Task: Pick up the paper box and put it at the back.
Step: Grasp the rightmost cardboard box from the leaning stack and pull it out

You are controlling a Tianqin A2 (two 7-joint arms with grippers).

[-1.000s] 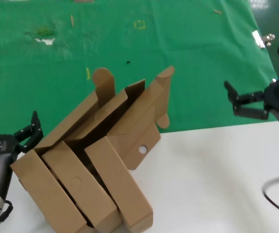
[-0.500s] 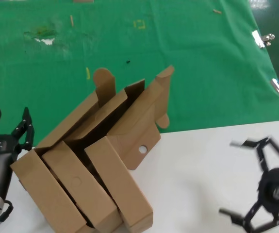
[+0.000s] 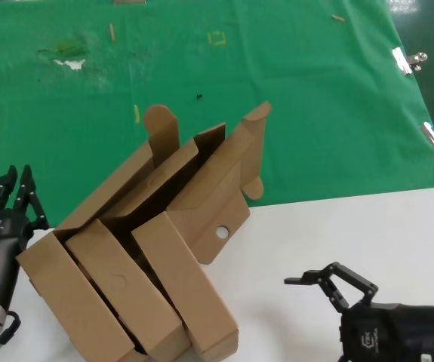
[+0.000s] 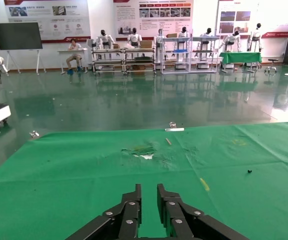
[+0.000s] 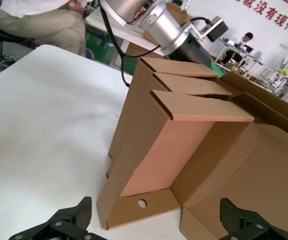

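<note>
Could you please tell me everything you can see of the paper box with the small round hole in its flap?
The paper box is shallow, brown corrugated cardboard. Its hinged lid stands open, with rounded side tabs and a small round hole in the front flap. It lies tilted across the edge where the green cloth meets the white table, leaning against the other brown boxes bunched beside it. Neither tool touches it.

1. The head view looks forward and down over the white worktop (image 3: 352, 234) and green cloth (image 3: 277, 90).
2. The left wrist view skims low across the cloth toward a hall.
3. The right wrist view sits low and close, facing the cardboard boxes (image 5: 184, 150) shared with the head view.
</note>
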